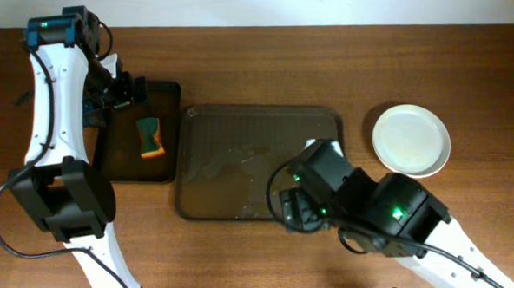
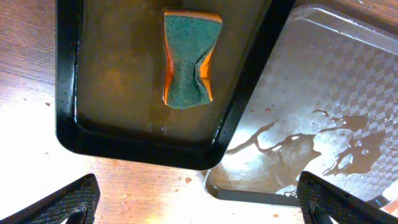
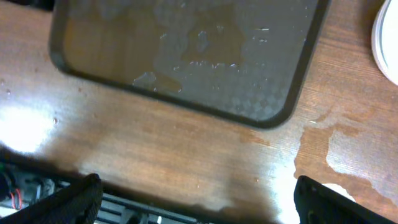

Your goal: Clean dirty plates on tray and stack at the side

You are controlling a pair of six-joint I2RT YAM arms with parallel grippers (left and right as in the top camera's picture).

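Note:
The dark brown tray (image 1: 240,126) lies in the middle of the table with no plates on it, only a wet film; it also shows in the left wrist view (image 2: 348,93) and the right wrist view (image 3: 186,50). White plates (image 1: 411,139) sit stacked on the table right of the tray, plain on top; their edge shows in the right wrist view (image 3: 385,43). How many are in the stack cannot be told. My left gripper (image 2: 199,202) is open and empty over the small black tray's near corner. My right gripper (image 3: 196,199) is open and empty over the table in front of the brown tray.
A smaller black tray (image 1: 117,160) left of the brown tray holds a green and orange sponge (image 1: 150,136), seen too in the left wrist view (image 2: 188,59). Water is spilled on the wood (image 3: 348,146) near the brown tray's corner.

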